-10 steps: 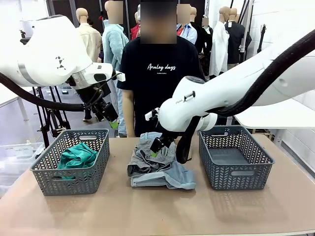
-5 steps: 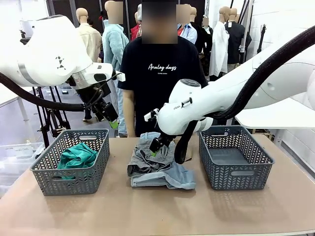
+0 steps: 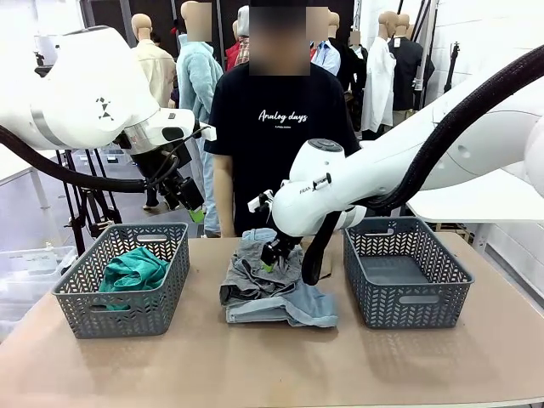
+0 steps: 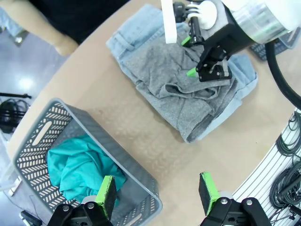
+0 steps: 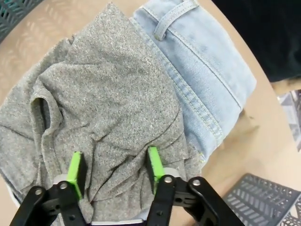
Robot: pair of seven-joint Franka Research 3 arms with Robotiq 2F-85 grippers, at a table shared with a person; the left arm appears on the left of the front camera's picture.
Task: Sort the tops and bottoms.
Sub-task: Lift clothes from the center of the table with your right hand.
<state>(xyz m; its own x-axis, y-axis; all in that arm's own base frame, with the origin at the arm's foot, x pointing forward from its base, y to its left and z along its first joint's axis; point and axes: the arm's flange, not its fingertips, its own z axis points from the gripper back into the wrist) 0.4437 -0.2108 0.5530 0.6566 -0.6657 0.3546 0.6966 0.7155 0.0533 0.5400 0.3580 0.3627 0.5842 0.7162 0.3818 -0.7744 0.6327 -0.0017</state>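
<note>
— Lying crumpled on the shorts (image 5: 211, 80), middle of the table (image 3: 255, 365): grey top (image 5: 108, 103); right gripper (image 5: 114, 165) sunk into it, jaws half spread astride a fold.

— Close on grey only (denim just beneath), lift straight, carry to the basket (image 3: 119, 314) holding the teal top (image 3: 134, 269). Above that, left gripper (image 4: 157, 188) hanging wide apart.

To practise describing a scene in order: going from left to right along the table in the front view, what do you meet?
Left basket holding the teal top → grey top lying on the denim shorts → right basket.
</note>
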